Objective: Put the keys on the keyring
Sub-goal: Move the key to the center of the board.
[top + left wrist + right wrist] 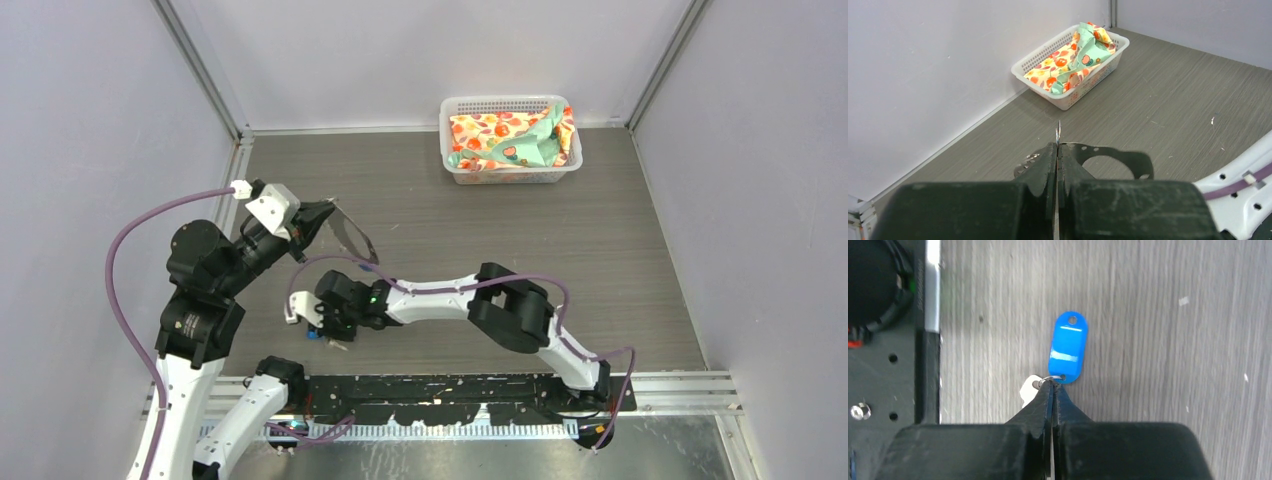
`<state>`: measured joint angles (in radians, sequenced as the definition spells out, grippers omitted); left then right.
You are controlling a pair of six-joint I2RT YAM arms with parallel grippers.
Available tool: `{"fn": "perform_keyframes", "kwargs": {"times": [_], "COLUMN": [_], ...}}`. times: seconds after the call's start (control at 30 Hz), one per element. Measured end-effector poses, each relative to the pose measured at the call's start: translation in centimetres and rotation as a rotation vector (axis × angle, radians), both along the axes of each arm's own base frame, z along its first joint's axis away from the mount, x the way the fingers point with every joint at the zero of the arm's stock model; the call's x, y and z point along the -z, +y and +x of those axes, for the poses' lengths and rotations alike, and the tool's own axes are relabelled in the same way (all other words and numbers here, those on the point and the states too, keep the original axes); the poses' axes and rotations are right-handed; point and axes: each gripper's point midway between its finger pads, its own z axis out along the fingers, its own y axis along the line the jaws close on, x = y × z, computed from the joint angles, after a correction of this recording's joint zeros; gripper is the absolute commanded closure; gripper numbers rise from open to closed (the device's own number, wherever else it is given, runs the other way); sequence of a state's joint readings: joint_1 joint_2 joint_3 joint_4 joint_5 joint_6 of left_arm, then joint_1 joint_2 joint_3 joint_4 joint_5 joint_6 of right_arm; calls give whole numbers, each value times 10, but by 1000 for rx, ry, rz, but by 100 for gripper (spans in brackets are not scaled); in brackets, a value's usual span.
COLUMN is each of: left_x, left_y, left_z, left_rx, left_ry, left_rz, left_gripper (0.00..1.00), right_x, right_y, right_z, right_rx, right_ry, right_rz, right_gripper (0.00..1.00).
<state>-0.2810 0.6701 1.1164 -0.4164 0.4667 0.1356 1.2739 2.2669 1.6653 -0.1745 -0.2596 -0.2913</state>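
In the top view my left gripper (322,216) is raised over the left of the table, shut on the keyring (357,228), a flat metal plate with a large opening and small holes, tilted toward the right. Its wrist view shows the jaws pressed together (1058,146) with the keyring (1058,131) edge-on, poking out past the tips. My right gripper (318,327) is low at the near left. One of the keys (1068,347) lies on the table, its bright blue head joined by a small wire ring to a pale silvery piece (1029,390). The right gripper (1053,385) is shut on that small ring.
A white plastic basket (452,118) holding patterned cloth stands at the far back, right of centre; it also shows in the left wrist view (1020,64). The black mounting plate (450,388) runs along the near edge, close to the key (883,390). Walls enclose three sides.
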Motion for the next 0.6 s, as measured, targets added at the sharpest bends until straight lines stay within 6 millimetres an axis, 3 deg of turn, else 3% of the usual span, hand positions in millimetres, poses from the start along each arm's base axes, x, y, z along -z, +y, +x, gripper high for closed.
{"fn": "perform_keyframes", "kwargs": {"times": [0.17,0.43,0.53,0.6], "left_x": [0,2,10,25], "left_y": [1,-3,-6,-11], "left_z": [0,-2,-3,-3], "left_rx": [-3,20,48,79], "left_ry": [-3,0,10,34], "left_rz": [1,6,26,46], "left_gripper": [100,100,100,100], "right_x": [1,3,4,4], "right_y": [-45,-153,-189,-207], "right_z": [20,57,64,63], "right_rx": [96,317,398,439], "right_ry": [-14,-17,-14,-15], "right_rz": [-18,-83,-86,-93], "right_gripper": [99,99,99,91]}}
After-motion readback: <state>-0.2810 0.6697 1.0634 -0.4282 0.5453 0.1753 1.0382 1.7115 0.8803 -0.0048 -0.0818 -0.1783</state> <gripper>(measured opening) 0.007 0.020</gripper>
